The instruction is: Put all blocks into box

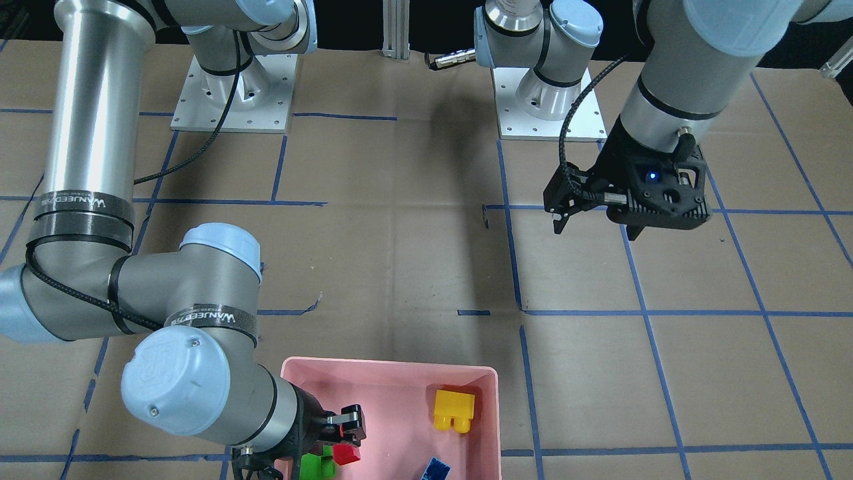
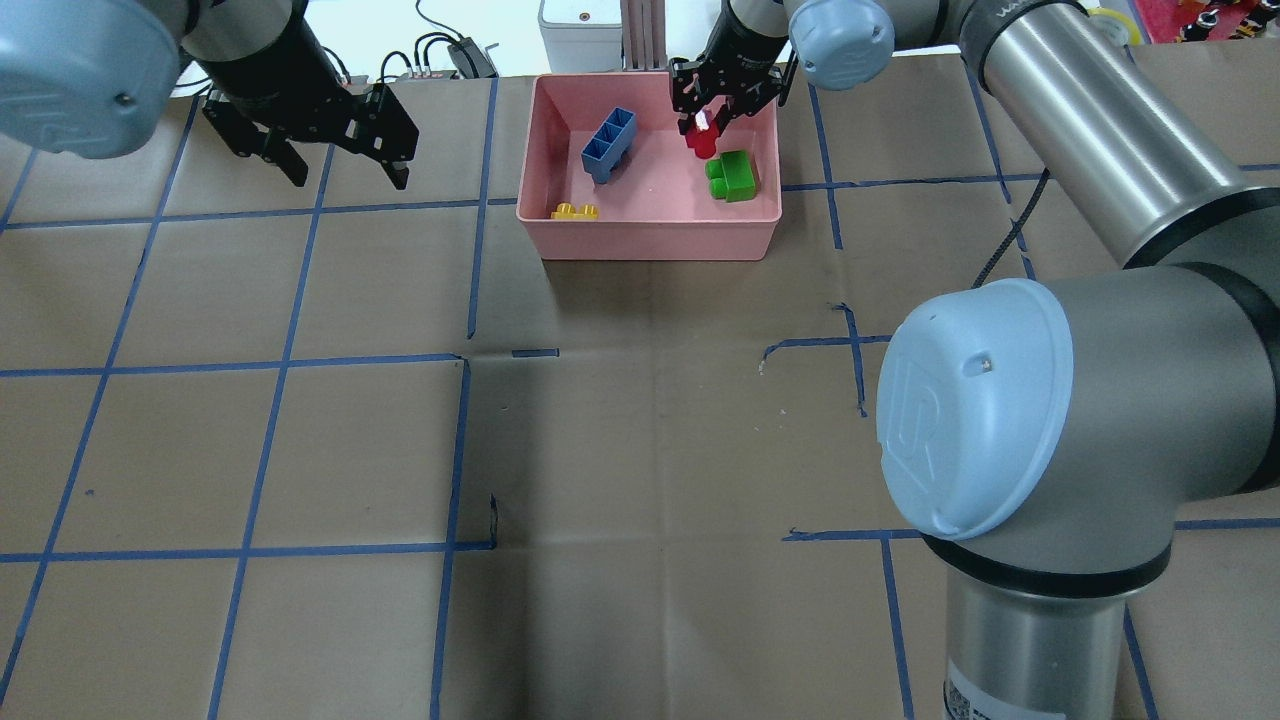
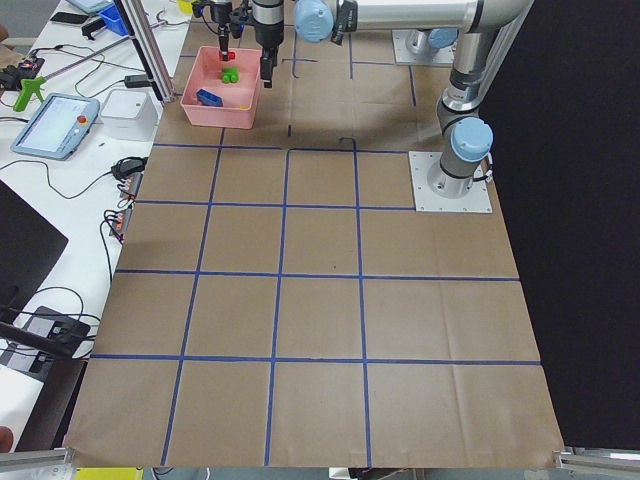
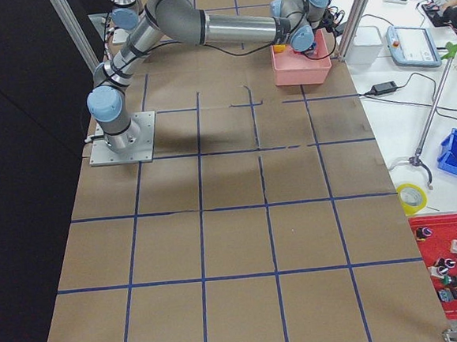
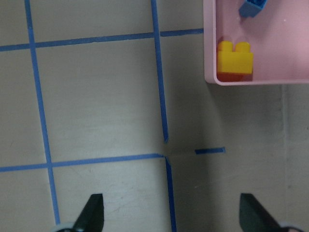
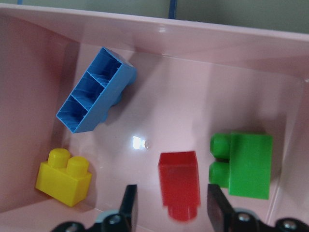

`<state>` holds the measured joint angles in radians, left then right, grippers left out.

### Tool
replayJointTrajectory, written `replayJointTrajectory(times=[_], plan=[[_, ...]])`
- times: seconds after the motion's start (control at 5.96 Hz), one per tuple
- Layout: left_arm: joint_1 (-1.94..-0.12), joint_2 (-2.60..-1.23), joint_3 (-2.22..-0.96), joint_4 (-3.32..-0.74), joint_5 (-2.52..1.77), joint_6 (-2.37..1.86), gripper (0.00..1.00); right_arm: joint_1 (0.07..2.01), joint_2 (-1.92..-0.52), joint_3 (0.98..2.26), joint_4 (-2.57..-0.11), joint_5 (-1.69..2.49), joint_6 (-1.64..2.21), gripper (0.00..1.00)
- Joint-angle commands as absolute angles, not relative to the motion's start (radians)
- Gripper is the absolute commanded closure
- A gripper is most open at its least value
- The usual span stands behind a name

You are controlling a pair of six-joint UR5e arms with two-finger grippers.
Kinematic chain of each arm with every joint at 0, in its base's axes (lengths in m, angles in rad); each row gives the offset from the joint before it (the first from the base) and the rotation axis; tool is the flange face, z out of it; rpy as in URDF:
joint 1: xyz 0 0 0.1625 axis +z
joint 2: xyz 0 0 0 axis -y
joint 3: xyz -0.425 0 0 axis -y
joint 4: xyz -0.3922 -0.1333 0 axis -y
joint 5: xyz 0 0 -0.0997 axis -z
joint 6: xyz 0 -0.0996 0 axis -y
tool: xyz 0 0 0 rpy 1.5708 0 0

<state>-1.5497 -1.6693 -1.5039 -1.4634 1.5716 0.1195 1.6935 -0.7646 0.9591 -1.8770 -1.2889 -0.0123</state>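
- Over the far end of the tabletop, the right hand is seen hanging above the pink box, pointed down into it.
- Its fingers are spread; nothing is pinched between them.
- The red block is seen directly beneath that hand, in line with the gap between the fingers, with clear space on either side. Its lower edge is blurred in the wrist view, so whether it rests on the box floor cannot be told.
- The green block is found inside the box, just beside the red one, near the wall on the robot's right.
- The blue block is found inside the box as well, tilted, with its hollow underside turned up.
- The yellow block is lodged in the box corner nearest the robot, on its left side.
- The left hand is held above bare tabletop, well apart from the box on the robot's left. Its fingers are spread wide and are empty.
- Blue tape lines are noted beneath the left hand.
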Motion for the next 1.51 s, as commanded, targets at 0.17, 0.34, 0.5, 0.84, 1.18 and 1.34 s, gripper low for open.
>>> replayJointTrajectory(times=[0.17,0.34,0.5,0.84,1.18,1.34], plan=[[-1.557,-1.591,-1.534,-1.488,1.569,0.117,0.0,1.709,-0.808,0.963,-1.872,-1.396,-0.018,0.0],[-1.557,-1.601,-1.525,-1.488,1.571,0.117,0.0,1.706,-0.906,0.979,-1.783,-1.481,-0.018,0.0],[-1.557,-1.618,-1.502,-1.493,1.571,0.117,0.0,1.697,-0.986,1.0,-1.643,-1.547,-0.021,0.0],[-1.565,-1.629,-1.477,-1.52,1.568,0.117,0.0,1.642,-1.185,1.025,-1.57,-1.575,-0.018,0.0],[-1.568,-1.62,-1.488,-1.529,1.565,0.109,0.0,1.553,-1.416,1.285,-1.388,-1.623,-0.04,0.0],[-1.568,-1.614,-1.485,-1.552,1.565,0.057,0.0,1.542,-1.484,1.408,-1.44,-1.624,-0.043,0.0]])
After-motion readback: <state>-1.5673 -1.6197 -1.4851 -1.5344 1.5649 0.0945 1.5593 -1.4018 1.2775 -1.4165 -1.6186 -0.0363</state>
